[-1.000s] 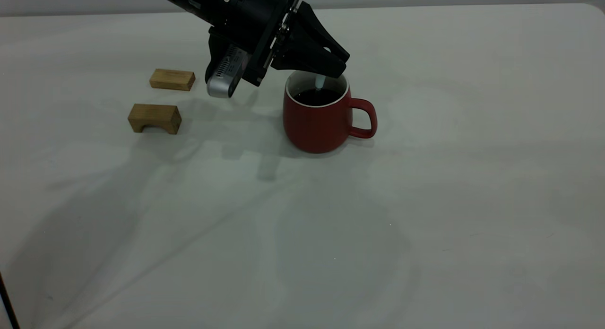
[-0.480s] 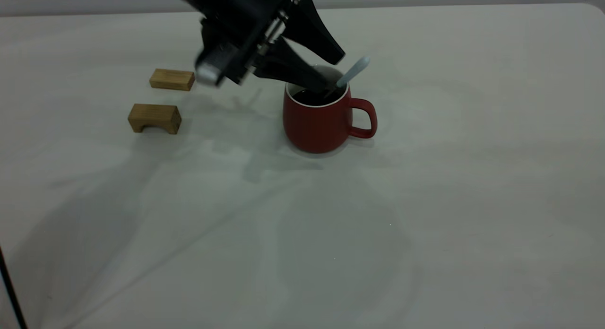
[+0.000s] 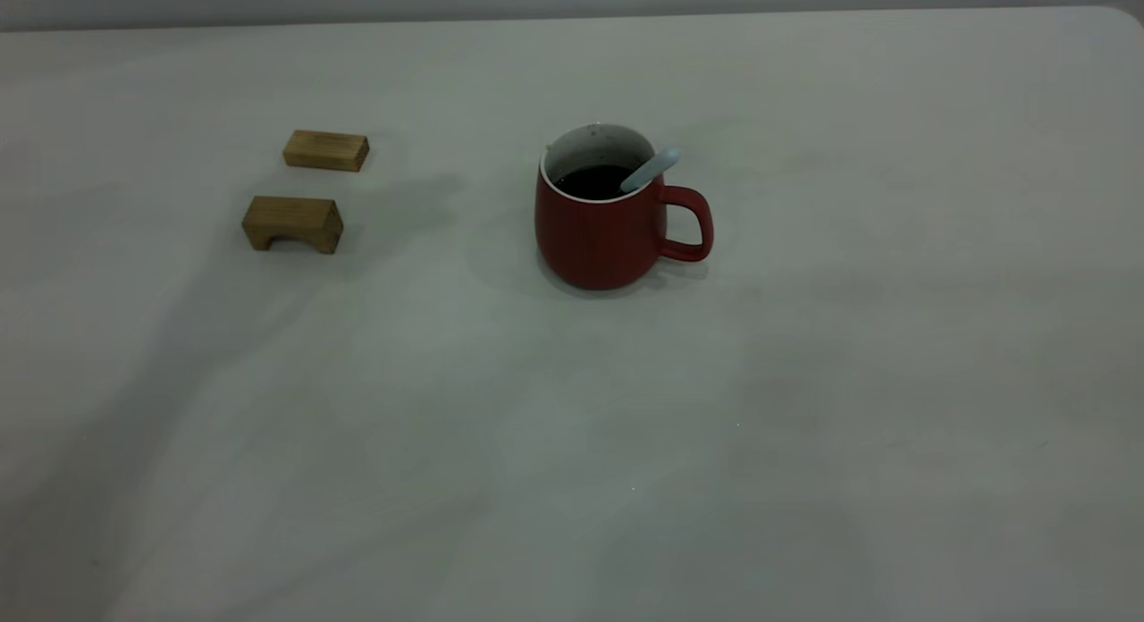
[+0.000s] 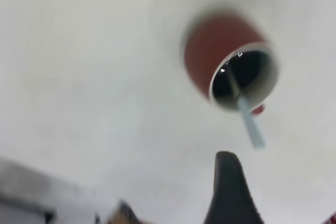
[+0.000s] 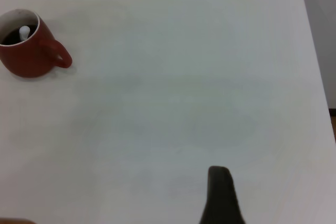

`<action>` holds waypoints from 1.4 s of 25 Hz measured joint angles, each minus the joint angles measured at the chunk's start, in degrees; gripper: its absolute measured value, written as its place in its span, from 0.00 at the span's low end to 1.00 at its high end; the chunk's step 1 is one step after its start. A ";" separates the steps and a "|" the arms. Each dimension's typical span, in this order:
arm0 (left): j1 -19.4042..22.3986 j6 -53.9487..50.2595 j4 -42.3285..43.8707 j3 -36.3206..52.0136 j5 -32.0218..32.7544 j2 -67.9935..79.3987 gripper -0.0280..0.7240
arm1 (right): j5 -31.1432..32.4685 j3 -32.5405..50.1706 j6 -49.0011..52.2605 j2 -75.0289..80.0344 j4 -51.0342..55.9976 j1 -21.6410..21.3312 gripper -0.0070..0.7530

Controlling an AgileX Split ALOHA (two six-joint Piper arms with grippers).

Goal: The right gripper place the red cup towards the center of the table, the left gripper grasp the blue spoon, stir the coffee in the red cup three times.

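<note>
The red cup (image 3: 597, 239) stands upright near the middle of the table (image 3: 804, 381), handle to the right, with dark coffee (image 3: 592, 181) inside. The blue spoon (image 3: 651, 170) leans free on the cup's right rim, bowl in the coffee. Neither gripper shows in the exterior view. In the left wrist view my left gripper (image 4: 247, 200) is open, one dark finger (image 4: 227, 184) showing, well away from the cup (image 4: 218, 45) and spoon (image 4: 251, 127). My right gripper (image 5: 241, 200) is open and empty, far from the cup (image 5: 29, 59).
Two tan wooden blocks lie left of the cup: a flat one (image 3: 326, 150) farther back and an arch-shaped one (image 3: 292, 222) nearer. The table's right edge (image 5: 315, 77) runs past the right gripper.
The left gripper held the spoon upright in the coffee, opened and let it go, then drew back out of the exterior view. The spoon tipped onto the cup's right rim.
</note>
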 joint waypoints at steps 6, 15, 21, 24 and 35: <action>-0.97 27.77 9.27 1.69 0.00 -16.04 0.78 | 0.00 0.00 0.00 0.00 0.00 0.00 0.79; -2.83 34.30 13.43 25.71 0.00 -36.45 0.78 | 0.00 0.00 -0.11 0.00 0.11 0.00 0.79; -2.59 37.49 14.35 47.47 0.00 -56.18 0.78 | 0.00 0.00 -0.11 0.00 0.11 0.00 0.79; 1.63 42.58 13.14 56.08 0.00 -66.89 0.78 | 0.00 0.00 -0.11 0.00 0.11 0.00 0.79; 14.52 55.64 10.29 69.19 -0.19 -95.83 0.78 | 0.00 0.00 -0.11 0.00 0.11 0.00 0.79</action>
